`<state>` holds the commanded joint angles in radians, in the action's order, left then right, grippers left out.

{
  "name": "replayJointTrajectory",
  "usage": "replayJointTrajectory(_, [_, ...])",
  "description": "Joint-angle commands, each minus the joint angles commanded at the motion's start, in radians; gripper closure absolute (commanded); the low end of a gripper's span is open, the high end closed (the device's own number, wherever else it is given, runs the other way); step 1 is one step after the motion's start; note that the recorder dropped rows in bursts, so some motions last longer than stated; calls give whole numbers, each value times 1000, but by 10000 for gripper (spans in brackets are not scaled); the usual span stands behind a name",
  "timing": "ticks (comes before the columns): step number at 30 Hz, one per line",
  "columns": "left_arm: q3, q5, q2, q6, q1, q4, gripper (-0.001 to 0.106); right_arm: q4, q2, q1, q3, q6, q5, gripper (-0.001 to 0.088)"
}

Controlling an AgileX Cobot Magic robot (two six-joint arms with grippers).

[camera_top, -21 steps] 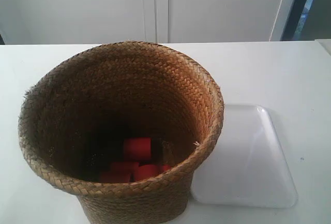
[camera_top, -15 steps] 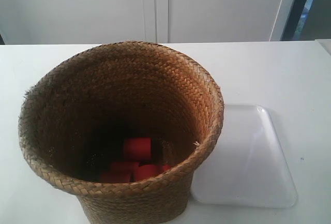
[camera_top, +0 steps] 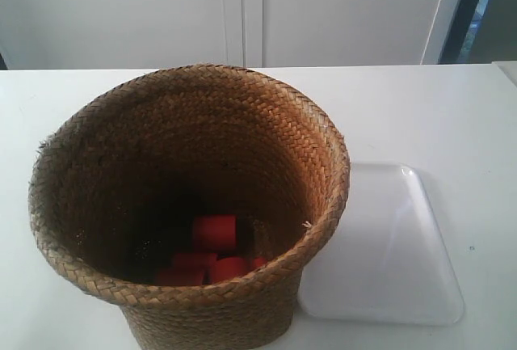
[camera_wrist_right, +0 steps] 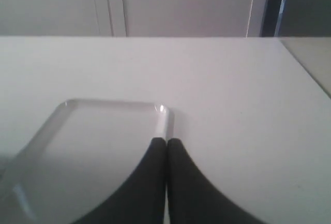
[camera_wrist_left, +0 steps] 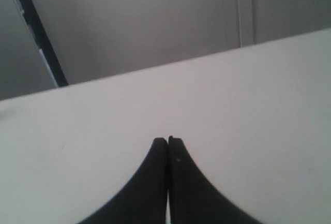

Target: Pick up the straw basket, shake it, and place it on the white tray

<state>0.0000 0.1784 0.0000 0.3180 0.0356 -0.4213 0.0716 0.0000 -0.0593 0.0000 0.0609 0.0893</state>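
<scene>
Your straw basket (camera_top: 271, 128) stands upright on the white counter (camera_top: 420, 115), mouth open to the exterior view. Red cylinder pieces (camera_top: 214, 231) lie in its dark bottom; you can't count them, the near rim hides some. The white tray (camera_top: 396, 245) lies flat on the counter just beside the basket, at the exterior view's right. The basket's flared rim covers the tray's left edge in that view, so you can't tell whether the base touches the tray. No arm shows in the exterior view.

Your left jaws are pressed together tip to tip with nothing between them, above bare counter. Your right jaws are likewise closed on nothing, tips over the rim of the white tray (camera_wrist_right: 93, 146) near one rounded corner. Neither touches the basket.
</scene>
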Motion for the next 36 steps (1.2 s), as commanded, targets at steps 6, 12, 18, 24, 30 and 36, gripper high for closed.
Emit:
replayJointTrajectory(6, [0, 47, 0, -5, 0, -3, 1053, 51, 0, 0, 0, 180, -194, 868])
replayJointTrajectory(12, [0, 47, 0, -5, 0, -3, 1053, 51, 0, 0, 0, 179, -155, 868])
replayJointTrajectory(18, [0, 49, 0, -28, 0, -3, 1053, 51, 0, 0, 0, 179, -157, 868])
replayJointTrajectory(24, [0, 127, 0, 78, 0, 1, 1053, 51, 0, 0, 0, 176, -239, 868])
replayJointTrajectory(30, [0, 85, 0, 404, 0, 112, 1053, 51, 0, 0, 0, 181, -274, 868])
replayJointTrajectory(36, [0, 105, 0, 407, 0, 112, 1053, 51, 0, 0, 0, 180, -285, 868])
